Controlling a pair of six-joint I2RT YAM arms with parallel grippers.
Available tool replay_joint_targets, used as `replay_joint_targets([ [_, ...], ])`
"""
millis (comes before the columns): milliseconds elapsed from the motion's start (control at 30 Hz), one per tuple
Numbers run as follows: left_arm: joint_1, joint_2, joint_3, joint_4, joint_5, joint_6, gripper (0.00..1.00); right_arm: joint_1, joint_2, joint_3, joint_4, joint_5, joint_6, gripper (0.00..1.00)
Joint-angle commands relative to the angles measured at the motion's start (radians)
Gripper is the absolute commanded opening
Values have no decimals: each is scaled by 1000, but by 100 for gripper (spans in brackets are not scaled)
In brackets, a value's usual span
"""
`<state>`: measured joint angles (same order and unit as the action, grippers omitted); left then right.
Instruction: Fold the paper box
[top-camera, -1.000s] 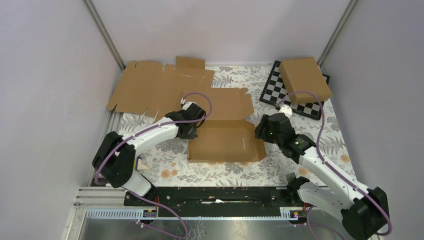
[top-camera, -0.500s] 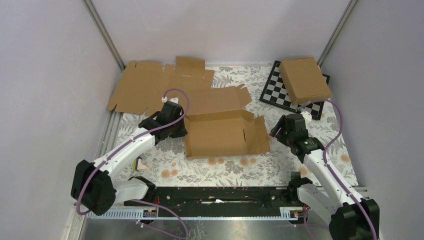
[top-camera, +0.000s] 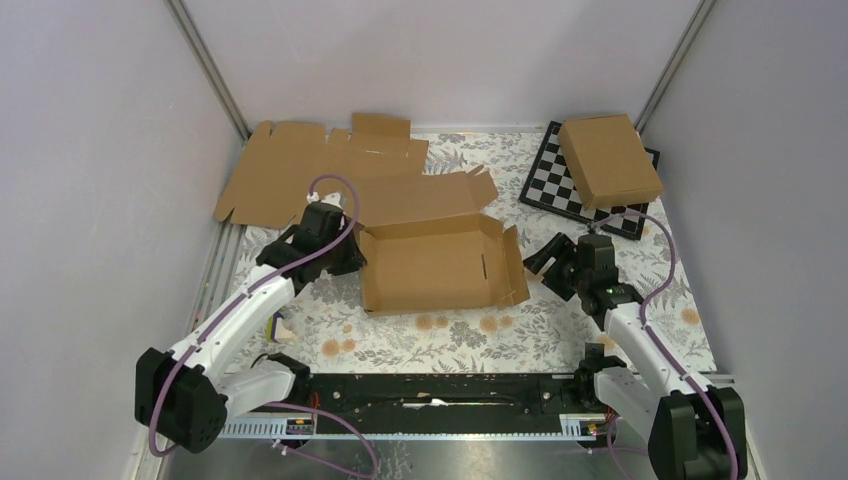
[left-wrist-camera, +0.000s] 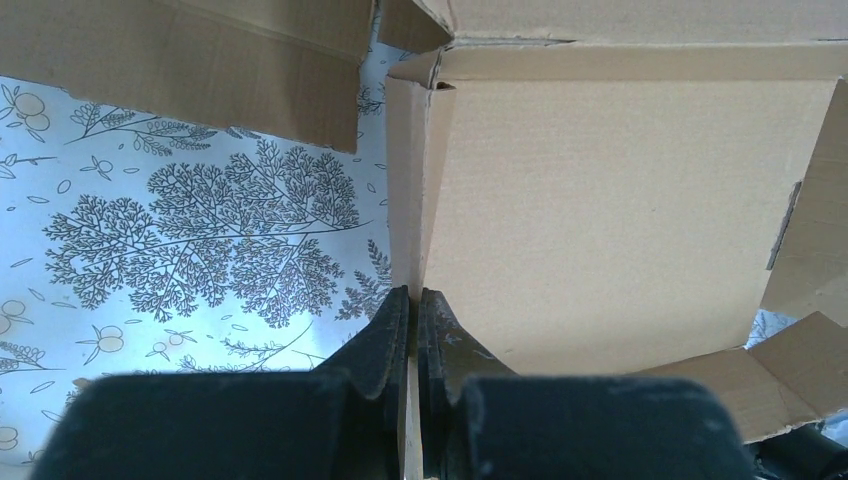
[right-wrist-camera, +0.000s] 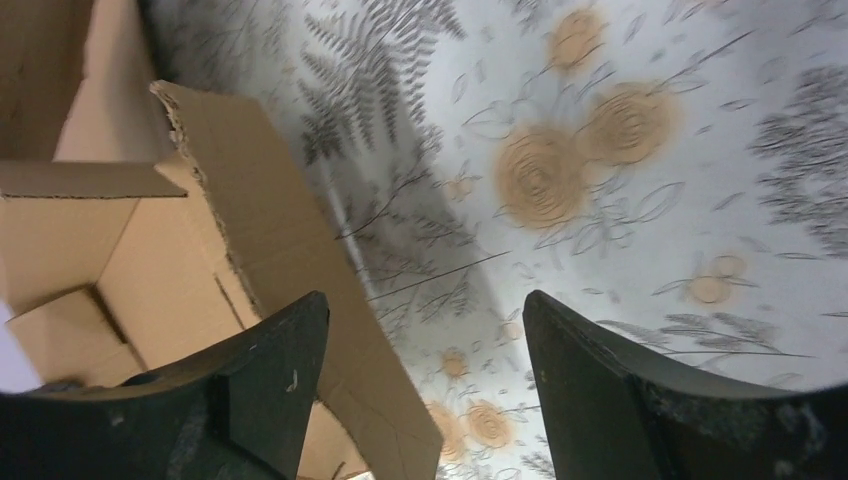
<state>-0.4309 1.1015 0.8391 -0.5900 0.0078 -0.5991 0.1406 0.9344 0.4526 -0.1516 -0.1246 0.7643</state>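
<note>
The paper box lies open on the floral cloth in the middle, its lid flap spread out behind it and its right side flap leaning outward. My left gripper is shut on the box's left wall. The left wrist view shows that wall pinched between the jaws of the left gripper, with the box floor to the right. My right gripper is open and empty, just right of the box and apart from it. In the right wrist view the side flap is at the left, partly behind the left finger.
A wide flat cardboard sheet lies at the back left, partly under the box's lid flap. A chessboard sits at the back right with another closed brown box on it. Grey walls enclose the table on three sides.
My left gripper has pulled the box to the left and a little back. My right gripper has opened wider, and the box's right flap has swung outward.
</note>
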Motion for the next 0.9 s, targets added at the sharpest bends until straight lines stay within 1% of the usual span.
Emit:
replay_joint_targets([
  [0,16,-52,20,55,71,12,0,-12,-21,-40,141,-208,77,79],
  [167,24,-75,30,38,79,14,0,-19,-109,-25,63,-47,60,79],
  [267,27,-86,31,32,88,14,0,-19,-159,-27,55,-15,82,77],
  [333,29,-95,30,34,100,14,0,-19,-163,-31,53,-10,100,75],
  [467,30,-107,38,38,135,10,0,-20,-114,-26,70,-81,120,71],
  [533,31,-114,49,37,148,9,0,-20,-103,-36,120,-138,133,70],
  [633,32,-116,63,35,173,15,0,-19,-117,-74,255,-270,153,70],
  [733,32,-100,64,26,183,23,0,-20,-152,-121,382,-357,215,69],
  [867,32,-94,45,22,153,24,0,-20,-172,-162,533,-444,309,62],
])
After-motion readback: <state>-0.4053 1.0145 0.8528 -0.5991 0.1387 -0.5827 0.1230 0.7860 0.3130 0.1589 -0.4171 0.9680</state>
